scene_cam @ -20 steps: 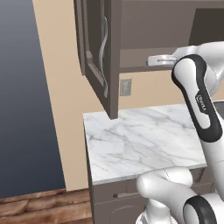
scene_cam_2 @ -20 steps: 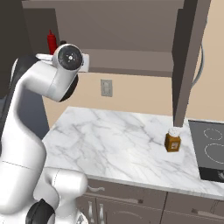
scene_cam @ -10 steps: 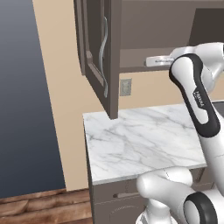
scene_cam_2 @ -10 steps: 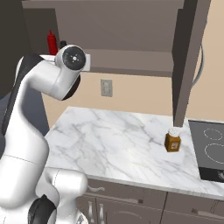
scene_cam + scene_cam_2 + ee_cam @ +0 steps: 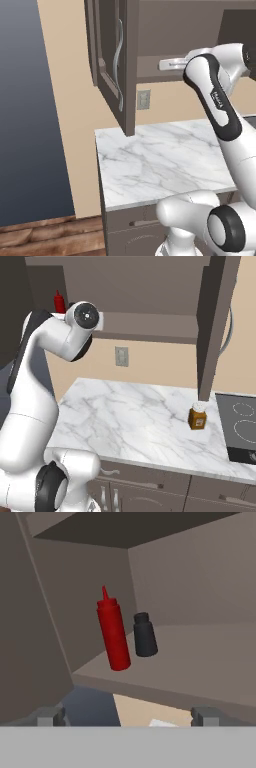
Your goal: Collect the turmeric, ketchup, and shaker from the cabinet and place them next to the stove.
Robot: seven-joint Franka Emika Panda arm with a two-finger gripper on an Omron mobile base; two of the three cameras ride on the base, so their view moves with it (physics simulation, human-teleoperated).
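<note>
Ketchup (image 5: pixel 113 634), slim and bright red, stands upright on the cabinet (image 5: pixel 112 60) shelf, the small black shaker (image 5: pixel 144 635) just beside it. Cabinet door hangs open. Turmeric (image 5: pixel 197 416), amber with a white lid, sits upright on the countertop near the dark stove (image 5: pixel 240 428).

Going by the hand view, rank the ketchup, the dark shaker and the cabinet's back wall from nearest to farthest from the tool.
1. The ketchup, upright near the shelf's front edge, left of centre.
2. The shaker, just right of the ketchup and slightly deeper on the shelf.
3. The cabinet's back wall, behind both.
The tool sits outside the cabinet, fingers apart.
</note>
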